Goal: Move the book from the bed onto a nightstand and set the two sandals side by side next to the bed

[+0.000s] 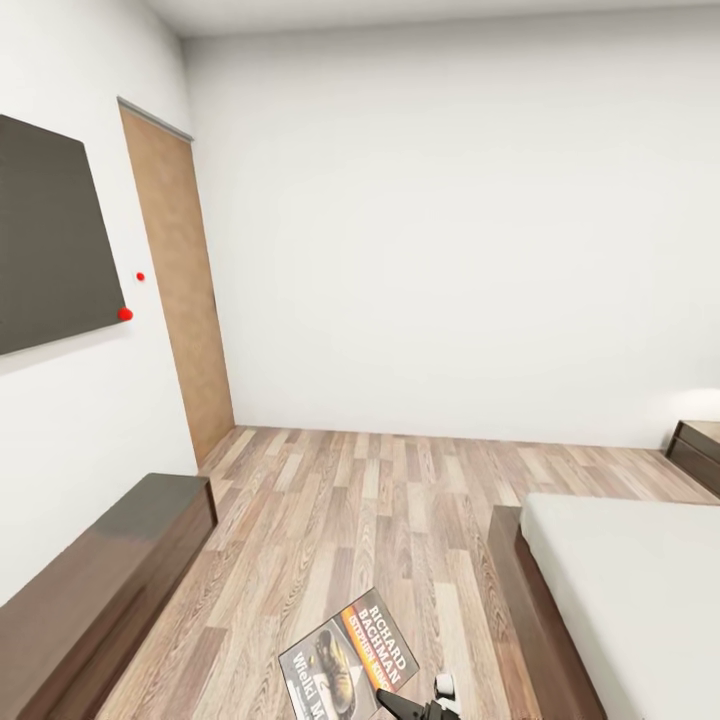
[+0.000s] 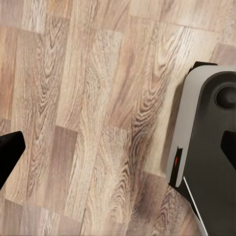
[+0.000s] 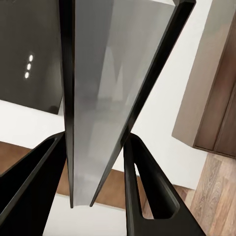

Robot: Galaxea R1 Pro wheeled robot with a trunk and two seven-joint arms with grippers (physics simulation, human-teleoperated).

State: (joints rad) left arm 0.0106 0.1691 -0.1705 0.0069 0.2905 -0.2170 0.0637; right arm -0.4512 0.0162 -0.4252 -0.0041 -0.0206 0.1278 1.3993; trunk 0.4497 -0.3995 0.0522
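The head view looks into the bedroom with plain white walls (image 1: 450, 230) and a floor (image 1: 350, 520) of brown wood planks, laid in long boards with grey and light brown tones. On the left wall hangs a dark flat panel (image 1: 45, 235), and beside it there are two small red marks. Further along that wall stands a brown wooden door (image 1: 180, 290). Under the panel, along the left wall, is a long low bench (image 1: 100, 590) of dark brown wood with a glossy top.

On the right side is the bed (image 1: 640, 590), with a light grey mattress lying in a dark brown wood frame. Behind it, at the right edge, a corner of the nightstand (image 1: 697, 448) shows against the far wall.

The book (image 1: 345, 660) is at the lower edge of the head view, over the floor between the bench and the bed. Its cover faces up, with the orange band and the white "RICHARD BACHMAN" letters. The right gripper (image 1: 415, 706) holds it at its lower right corner. In the right wrist view the book (image 3: 105, 98) stands edge-on between the two black fingers (image 3: 145, 196), which are closed on it.

The left wrist view looks at the wood planks (image 2: 93, 118) and a grey and black part of the robot (image 2: 209, 147). Two black fingertips show, one at the left edge and one at the right edge, wide apart; the left gripper is open.
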